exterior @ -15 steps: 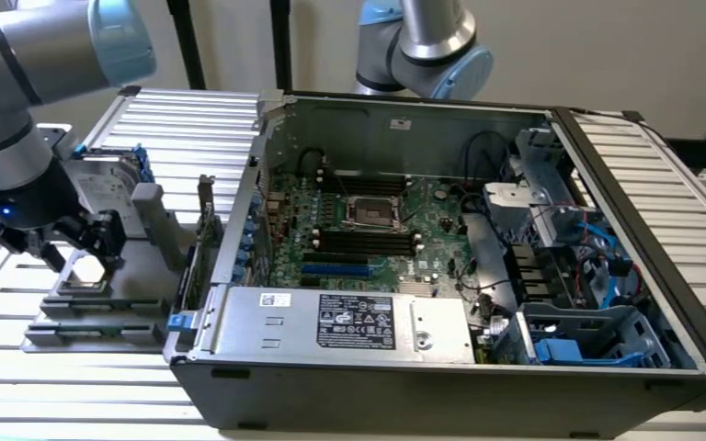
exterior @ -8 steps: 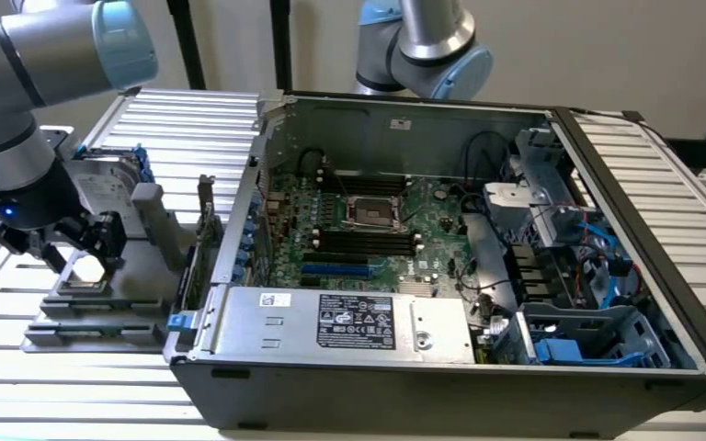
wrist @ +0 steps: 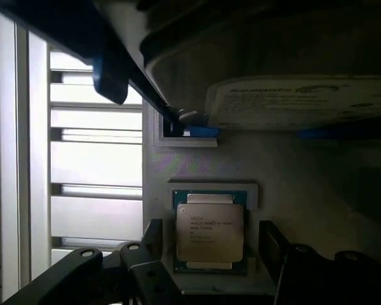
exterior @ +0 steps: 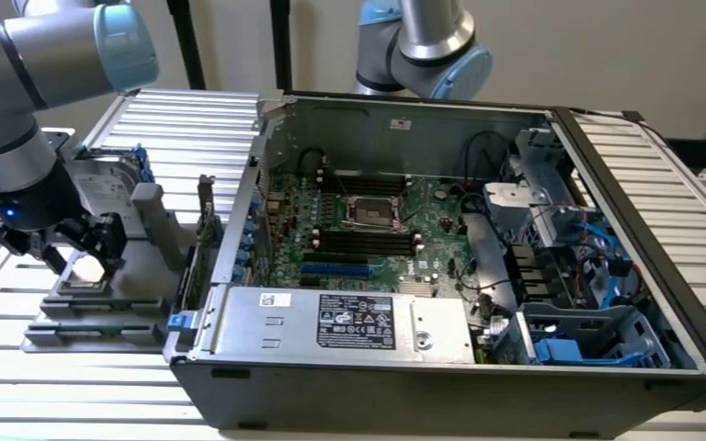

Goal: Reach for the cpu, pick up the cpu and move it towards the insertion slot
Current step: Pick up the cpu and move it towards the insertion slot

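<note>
gripper: held low over the grey holder at the exterior view's left, outside the computer case
fingers: spread apart, nothing grasped; one is seen on each side of the cpu, with a gap left on both sides
cpu: laid flat, metal top up, in a square recess of the grey holder
insertion slot: set in the green motherboard inside the open case, well apart from the cpu, toward the exterior view's right
hard drive: kept on the same holder, just beyond the cpu
</note>
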Robot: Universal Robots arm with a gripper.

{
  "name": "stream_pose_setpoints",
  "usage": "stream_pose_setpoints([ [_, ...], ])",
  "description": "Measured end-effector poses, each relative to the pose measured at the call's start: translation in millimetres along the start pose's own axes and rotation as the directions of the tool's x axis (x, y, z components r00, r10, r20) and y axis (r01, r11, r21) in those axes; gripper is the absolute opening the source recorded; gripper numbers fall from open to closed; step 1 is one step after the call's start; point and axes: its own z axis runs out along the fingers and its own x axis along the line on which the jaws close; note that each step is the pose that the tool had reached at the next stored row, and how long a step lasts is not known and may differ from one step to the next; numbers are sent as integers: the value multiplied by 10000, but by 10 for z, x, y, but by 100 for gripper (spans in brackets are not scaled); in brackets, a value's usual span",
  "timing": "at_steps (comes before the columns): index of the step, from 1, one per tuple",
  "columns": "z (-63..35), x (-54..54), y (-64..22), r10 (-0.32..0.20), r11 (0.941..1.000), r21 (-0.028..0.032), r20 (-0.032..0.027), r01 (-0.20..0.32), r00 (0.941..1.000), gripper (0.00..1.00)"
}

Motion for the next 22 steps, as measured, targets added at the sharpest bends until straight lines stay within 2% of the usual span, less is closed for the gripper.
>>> stream_pose_setpoints([
  [14,37,2,30,18,10000,32,-23,-18,10000,71],
  [15,37,2,30,19,10000,32,-23,-19,10000,69],
  [16,37,1,31,19,10000,32,-23,-19,10000,62],
  [22,37,1,31,25,10000,33,-23,-25,10000,60],
])
